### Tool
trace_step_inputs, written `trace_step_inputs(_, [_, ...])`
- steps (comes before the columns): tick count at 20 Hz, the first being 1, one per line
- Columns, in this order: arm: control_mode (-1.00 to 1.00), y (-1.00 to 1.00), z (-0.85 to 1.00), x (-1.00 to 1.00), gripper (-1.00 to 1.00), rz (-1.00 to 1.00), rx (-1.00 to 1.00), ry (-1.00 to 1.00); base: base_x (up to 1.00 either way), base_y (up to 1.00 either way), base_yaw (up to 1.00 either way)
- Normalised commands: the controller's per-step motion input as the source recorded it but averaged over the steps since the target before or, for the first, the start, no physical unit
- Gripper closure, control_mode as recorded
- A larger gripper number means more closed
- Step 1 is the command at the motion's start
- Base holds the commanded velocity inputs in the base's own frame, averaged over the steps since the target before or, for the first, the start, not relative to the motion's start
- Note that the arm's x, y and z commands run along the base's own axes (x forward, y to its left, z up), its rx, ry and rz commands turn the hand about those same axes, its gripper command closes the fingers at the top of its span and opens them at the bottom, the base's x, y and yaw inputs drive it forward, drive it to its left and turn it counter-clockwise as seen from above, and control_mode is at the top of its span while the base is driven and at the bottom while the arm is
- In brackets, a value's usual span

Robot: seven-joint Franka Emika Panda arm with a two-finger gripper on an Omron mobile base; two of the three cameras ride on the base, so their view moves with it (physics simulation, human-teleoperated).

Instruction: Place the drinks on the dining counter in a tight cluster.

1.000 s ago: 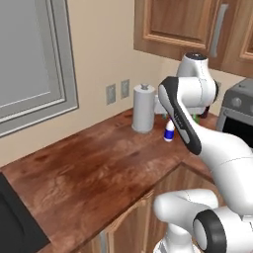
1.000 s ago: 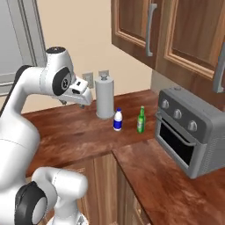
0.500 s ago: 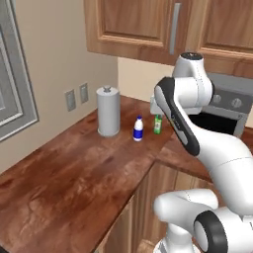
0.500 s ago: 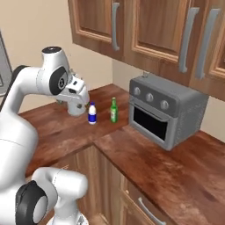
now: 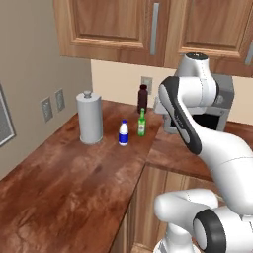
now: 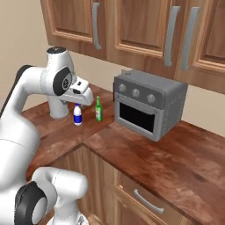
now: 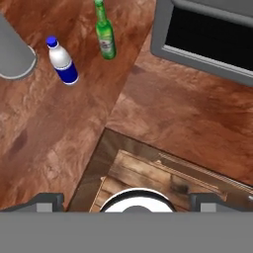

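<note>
With the base turned to the right, the white bottle (image 7: 63, 61) and green bottle (image 7: 105, 36) are framed; gripper (image 7: 127, 201) spread empty.

arm: folded high, elbow up | end effector (image 6: 86, 97): pointing down, empty | jaws: spread wide
</note>
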Motion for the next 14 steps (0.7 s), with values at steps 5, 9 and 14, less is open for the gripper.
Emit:
trace_step_inputs(5, [1.00,0.00,0.00,0.00,-1.00,0.00,0.00,0.00,0.87,0.48,0.20])
trace_step_inputs(9, [1.00,0.00,0.00,0.00,-1.00,0.00,0.00,0.00,1.00,0.42,0.41])
trace_step_inputs(14, [1.00,0.00,0.00,0.00,-1.00,0.00,0.00,0.00,1.00,0.18,0.56])
